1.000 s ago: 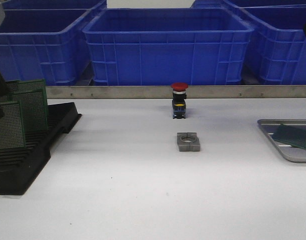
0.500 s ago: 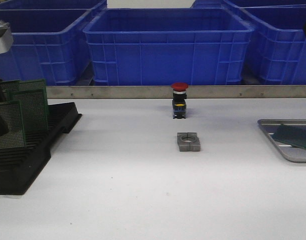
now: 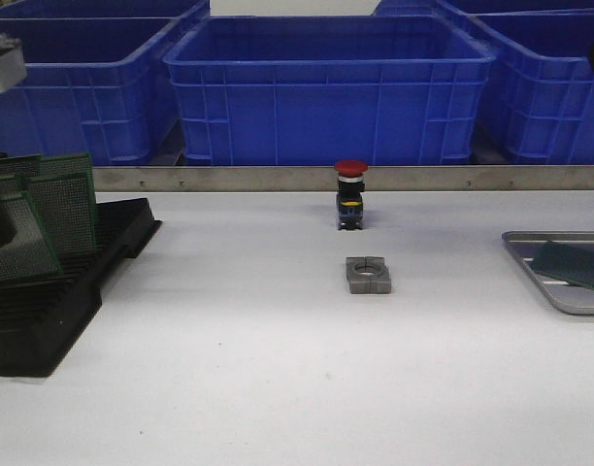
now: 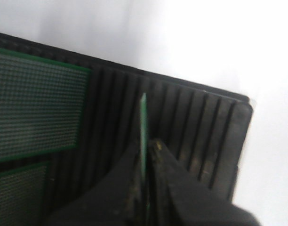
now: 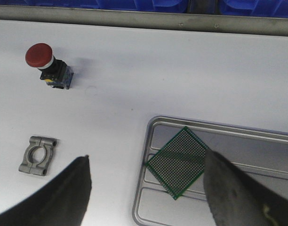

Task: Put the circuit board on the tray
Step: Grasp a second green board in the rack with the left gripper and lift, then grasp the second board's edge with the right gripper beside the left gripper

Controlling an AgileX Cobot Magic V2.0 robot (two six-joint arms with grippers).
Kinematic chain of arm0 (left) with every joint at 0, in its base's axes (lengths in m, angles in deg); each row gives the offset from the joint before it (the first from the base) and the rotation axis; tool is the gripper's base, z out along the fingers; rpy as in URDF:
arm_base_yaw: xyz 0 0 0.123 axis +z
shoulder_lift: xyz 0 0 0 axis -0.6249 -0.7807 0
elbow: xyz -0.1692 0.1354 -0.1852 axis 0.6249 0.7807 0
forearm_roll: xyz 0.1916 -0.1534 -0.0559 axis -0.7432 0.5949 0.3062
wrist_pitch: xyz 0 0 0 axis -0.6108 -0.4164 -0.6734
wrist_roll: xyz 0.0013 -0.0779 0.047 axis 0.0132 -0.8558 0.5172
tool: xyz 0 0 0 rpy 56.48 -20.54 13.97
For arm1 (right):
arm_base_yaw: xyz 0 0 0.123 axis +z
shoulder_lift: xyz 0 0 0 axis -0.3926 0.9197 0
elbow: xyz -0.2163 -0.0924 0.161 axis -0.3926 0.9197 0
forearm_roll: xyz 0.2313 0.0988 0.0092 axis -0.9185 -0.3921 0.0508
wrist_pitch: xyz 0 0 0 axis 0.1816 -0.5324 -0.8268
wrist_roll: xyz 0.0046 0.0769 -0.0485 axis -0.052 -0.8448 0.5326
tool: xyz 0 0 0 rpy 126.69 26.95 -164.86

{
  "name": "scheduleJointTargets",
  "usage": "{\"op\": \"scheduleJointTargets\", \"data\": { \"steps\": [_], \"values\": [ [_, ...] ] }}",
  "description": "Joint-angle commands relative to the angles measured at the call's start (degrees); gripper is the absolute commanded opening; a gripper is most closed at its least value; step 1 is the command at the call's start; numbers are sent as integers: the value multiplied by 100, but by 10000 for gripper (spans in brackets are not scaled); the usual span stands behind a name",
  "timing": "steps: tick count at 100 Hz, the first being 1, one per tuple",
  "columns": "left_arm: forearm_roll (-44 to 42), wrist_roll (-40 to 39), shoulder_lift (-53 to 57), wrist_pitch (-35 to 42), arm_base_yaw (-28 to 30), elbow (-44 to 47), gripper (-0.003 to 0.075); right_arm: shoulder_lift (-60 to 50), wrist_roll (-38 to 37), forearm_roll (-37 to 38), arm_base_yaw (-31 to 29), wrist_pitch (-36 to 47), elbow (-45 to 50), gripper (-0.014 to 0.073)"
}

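In the left wrist view my left gripper (image 4: pixel 146 147) is shut on a green circuit board (image 4: pixel 144 117), seen edge-on above the black slotted rack (image 4: pixel 200 136). In the front view this board (image 3: pixel 20 248) leans tilted at the rack's (image 3: pixel 54 311) near end, with the gripper mostly cut off at the left edge. Other green boards (image 3: pixel 59 199) stand in the rack. The silver tray (image 3: pixel 554 291) lies at the far right with one green board (image 3: pixel 569 264) on it. My right gripper (image 5: pixel 146 157) is open and empty above the tray's (image 5: pixel 219 128) edge and that board (image 5: pixel 179 161).
A red push button (image 3: pixel 350 194) stands mid-table, with a grey metal clamp (image 3: pixel 368 275) in front of it. Large blue bins (image 3: pixel 326 87) line the back behind a metal rail (image 3: pixel 278 179). The button (image 5: pixel 47 63) and clamp (image 5: pixel 38 155) also show in the right wrist view.
The board in my left gripper has gone from upright in the rack to tilted. The left arm has shifted downward. The right side has not moved.
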Motion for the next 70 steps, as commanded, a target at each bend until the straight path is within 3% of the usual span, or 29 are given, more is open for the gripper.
{"op": "scheduleJointTargets", "data": {
  "steps": [1,30,46,70],
  "values": [
    [363,-126,362,-263,-12,-419,-20,-210,47,-118,-32,186,-149,526],
    [546,-126,481,-1579,-12,-1247,-20,-539,64,-112,240,35,-149,526],
    [1175,-126,559,-1688,-72,-1331,-20,-839,315,-112,750,-122,-149,526],
    [1445,-126,612,-1688,-757,-1331,-20,-1066,809,-112,1816,-197,-117,526]
  ]
}}
